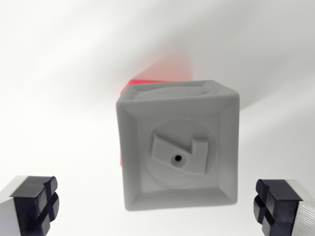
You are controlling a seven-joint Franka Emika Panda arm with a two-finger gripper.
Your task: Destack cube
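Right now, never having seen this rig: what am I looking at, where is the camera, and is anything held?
This is a single picture from a camera mounted on the robot arm's wrist, looking down past its own gripper. The two dark padded fingers in the bottom corners are its jaws, which stand wide apart with nothing between them, so nothing is held. Centred below is a grey cube with a raised shape and a small hole moulded into its top face. It sits on a red cube, of which only an edge shows behind it. Both stand on a plain white surface.

White surface (59,73) under red cube (129,87).
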